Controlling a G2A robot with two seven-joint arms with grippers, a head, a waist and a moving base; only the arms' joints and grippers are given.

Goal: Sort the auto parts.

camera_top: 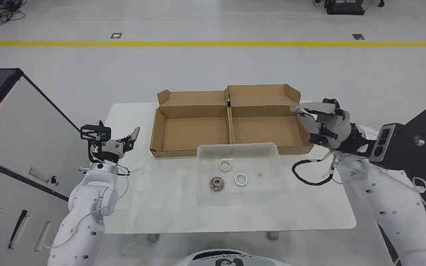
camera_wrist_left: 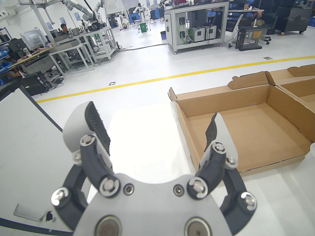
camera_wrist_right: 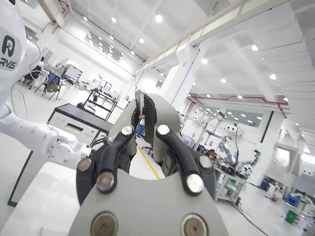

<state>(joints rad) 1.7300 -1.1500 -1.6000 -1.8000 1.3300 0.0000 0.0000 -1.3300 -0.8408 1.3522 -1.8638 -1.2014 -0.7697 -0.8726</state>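
You have a small threaded metal bolt (camera_wrist_right: pixel 140 108) pinched in the right pincer (camera_wrist_right: pixel 144 105), whose fingers are pressed together on it. In the top view that pincer (camera_top: pixel 305 110) sits at the right of the frame, at the right-hand edge of the right-hand open brown cardboard box (camera_top: pixel 263 130).

The other parts lie in the shallow clear plastic tray (camera_top: pixel 236 145) at the centre of the frame. There you see one white plastic ring (camera_top: pixel 225 164), a second white plastic ring (camera_top: pixel 239 179) lower and to its right, and a round grey metal part (camera_top: pixel 215 183) near the second ring on its left. A tiny piece (camera_top: pixel 259 175) lies further right, too small for you to make out.

The tray lies just below the two boxes, straddling the line where they meet. The left-hand open brown cardboard box (camera_top: pixel 193 133) (camera_wrist_left: pixel 246 128) stands side by side with the right one (camera_wrist_left: pixel 305 98), and their inner walls touch.

Your left pincer (camera_top: pixel 126 138) (camera_wrist_left: pixel 152 110) is spread wide with nothing between its fingers. It is at the left of the frame over the left edge of the white bench (camera_top: pixel 166 199), near the left box and well apart from the tray.
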